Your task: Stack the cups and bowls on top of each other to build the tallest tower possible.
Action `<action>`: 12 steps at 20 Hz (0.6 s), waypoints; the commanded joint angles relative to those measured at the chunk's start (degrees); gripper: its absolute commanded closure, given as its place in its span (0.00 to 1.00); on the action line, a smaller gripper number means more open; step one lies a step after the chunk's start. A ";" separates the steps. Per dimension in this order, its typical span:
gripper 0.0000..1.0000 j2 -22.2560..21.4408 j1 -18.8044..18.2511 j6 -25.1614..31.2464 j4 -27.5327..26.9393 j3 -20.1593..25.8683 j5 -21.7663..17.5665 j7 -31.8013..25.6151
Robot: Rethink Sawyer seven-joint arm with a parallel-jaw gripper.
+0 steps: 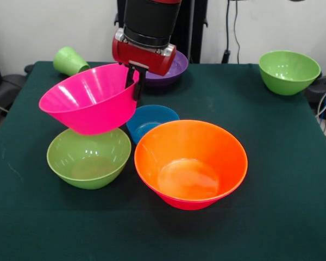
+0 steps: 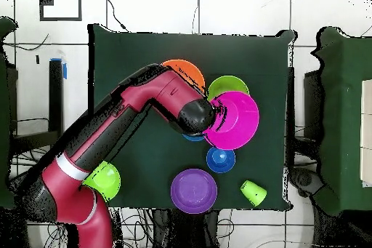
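The table [image 1: 293, 217] bears a big orange bowl [image 1: 190, 163] nested in pink at front. The gripper [image 1: 135, 81] pinches the rim of a tilted pink bowl [image 1: 89, 100], held above a green bowl [image 1: 88, 157] beside a small blue bowl [image 1: 151, 120]; a light-green cup [image 1: 69, 60] lies tipped at the back.

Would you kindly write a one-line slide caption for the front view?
Gripper holds a pink bowl by its rim, tilted above a green bowl, beside a blue bowl and orange bowl.
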 commanded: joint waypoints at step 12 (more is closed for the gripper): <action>1.00 -0.21 0.57 1.70 -2.59 7.47 2.80 25.38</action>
